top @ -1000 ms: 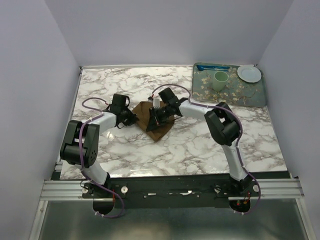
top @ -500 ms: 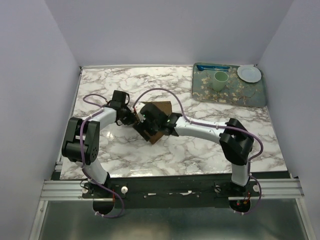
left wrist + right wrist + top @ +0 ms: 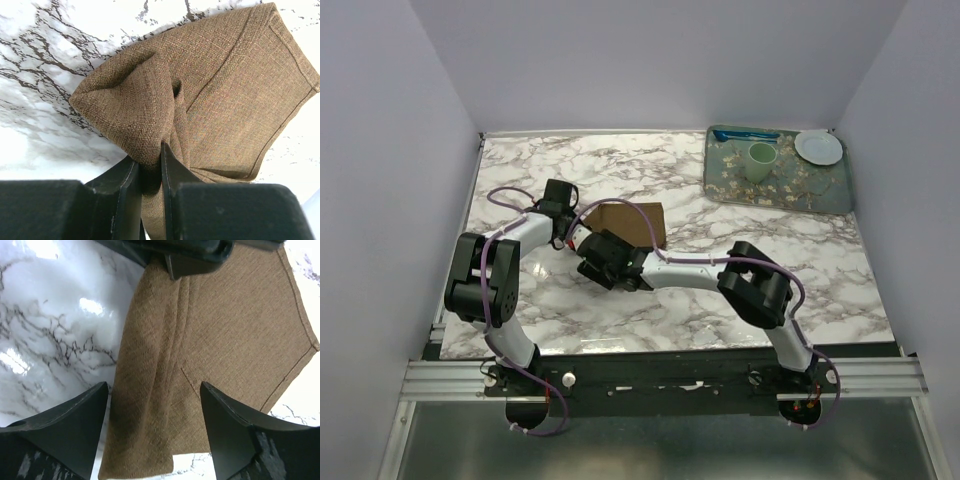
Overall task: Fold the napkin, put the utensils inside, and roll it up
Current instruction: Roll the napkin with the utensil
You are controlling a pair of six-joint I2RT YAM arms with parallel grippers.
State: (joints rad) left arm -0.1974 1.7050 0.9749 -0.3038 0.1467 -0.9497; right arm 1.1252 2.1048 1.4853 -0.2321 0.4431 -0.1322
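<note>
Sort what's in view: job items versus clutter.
Job: napkin, pinched in the left claw; right claw open over it. Blue utensils, on the tray.
Lying about: tray, green cup, white plate.

The left end effector point(image 3: 150, 161) sits at the bottom edge of the view, its two dark fingers point(image 3: 125, 187) closed tight on a bunched fold of the napkin point(image 3: 225, 100). Above the fingertips the brown cloth puffs into a rounded hump, with a deep crease running down into the grip. To the right of the end effector the napkin spreads flat, its hemmed edge showing. The white, dark-veined counter point(image 3: 40, 75) lies beneath and to the left.
</note>
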